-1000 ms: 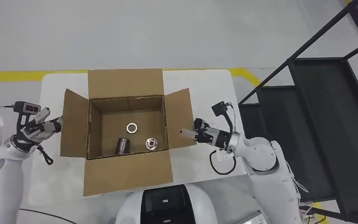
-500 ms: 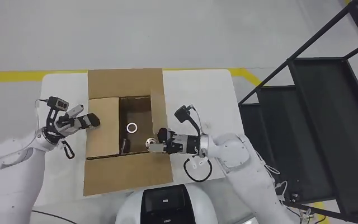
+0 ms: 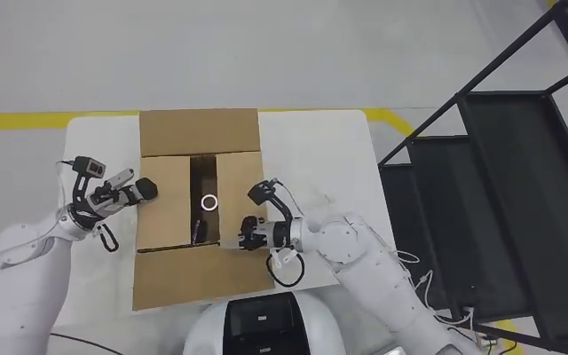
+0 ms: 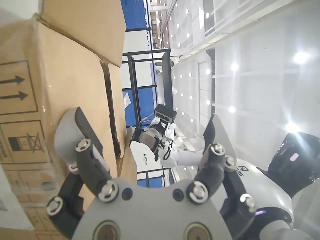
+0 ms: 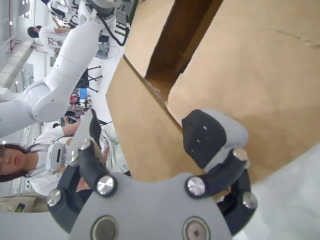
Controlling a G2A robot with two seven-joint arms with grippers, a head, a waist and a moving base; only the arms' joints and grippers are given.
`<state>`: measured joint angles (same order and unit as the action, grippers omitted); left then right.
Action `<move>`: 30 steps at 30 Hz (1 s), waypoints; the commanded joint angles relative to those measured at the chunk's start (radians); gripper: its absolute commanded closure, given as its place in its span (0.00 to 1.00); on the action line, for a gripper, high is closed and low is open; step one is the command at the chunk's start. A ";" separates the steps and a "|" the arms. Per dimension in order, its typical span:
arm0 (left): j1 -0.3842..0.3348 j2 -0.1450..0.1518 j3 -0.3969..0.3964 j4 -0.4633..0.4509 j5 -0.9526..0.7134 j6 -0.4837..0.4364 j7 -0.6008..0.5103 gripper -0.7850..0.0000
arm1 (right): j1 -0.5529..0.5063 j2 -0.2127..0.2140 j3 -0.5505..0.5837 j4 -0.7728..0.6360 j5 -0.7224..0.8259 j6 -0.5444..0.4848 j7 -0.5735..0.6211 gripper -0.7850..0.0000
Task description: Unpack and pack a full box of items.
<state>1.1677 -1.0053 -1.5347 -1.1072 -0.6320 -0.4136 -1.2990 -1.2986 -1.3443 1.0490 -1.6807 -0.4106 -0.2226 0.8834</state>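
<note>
A cardboard box (image 3: 200,204) stands on the white table (image 3: 319,151). Its left flap (image 3: 164,200) and right flap (image 3: 241,191) are folded in over the top, with a narrow gap between them. Through the gap I see a metal ring (image 3: 209,202) and a dark metal part (image 3: 196,232) on the box floor. My left gripper (image 3: 142,189) (image 4: 145,131) is open at the box's left edge, one finger (image 4: 75,126) against the cardboard. My right gripper (image 3: 247,241) (image 5: 147,133) is open over the right flap's front corner, one pad (image 5: 205,136) lying on it.
The back flap (image 3: 200,131) and front flap (image 3: 202,277) lie spread outward. A black metal stair frame (image 3: 497,160) stands right of the table. Bare tabletop lies to the right and far left of the box.
The right arm swung left over the box and the right flap went from open to folded flat. The left flap folded in and the left gripper moved up to the box's edge.
</note>
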 commanded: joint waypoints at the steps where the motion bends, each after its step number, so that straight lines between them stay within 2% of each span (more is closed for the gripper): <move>1: 0.008 0.001 -0.007 -0.007 -0.011 -0.003 -0.003 0.00 | -0.003 0.004 0.005 -0.021 -0.010 -0.003 -0.001 0.00; 5: 0.025 0.005 -0.033 -0.027 -0.052 -0.005 0.007 0.00 | -0.039 0.018 0.046 -0.108 -0.004 -0.015 -0.002 0.00; 9: 0.048 0.009 -0.074 -0.055 -0.115 0.007 0.016 0.00 | -0.110 0.039 0.140 -0.221 0.053 -0.038 0.016 0.00; 14: 0.085 0.014 -0.123 -0.090 -0.162 0.006 0.027 0.00 | -0.218 0.071 0.268 -0.322 -0.026 -0.037 0.101 0.00; 17: 0.104 0.016 -0.144 -0.106 -0.168 -0.005 0.041 0.00 | -0.289 0.084 0.298 -0.331 -0.066 -0.026 0.128 0.00; 24: 0.126 0.017 -0.164 -0.136 -0.179 -0.008 0.069 0.00 | -0.398 0.096 0.248 -0.312 -0.090 -0.052 0.118 0.00; 30: 0.141 0.016 -0.169 -0.154 -0.169 -0.023 0.088 0.00 | -0.407 0.097 0.163 -0.319 0.028 -0.102 0.124 0.00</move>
<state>1.3067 -0.9892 -1.7026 -1.2604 -0.8023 -0.4351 -1.2130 -1.7075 -1.2480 1.2174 -1.9986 -0.3974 -0.3191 1.0039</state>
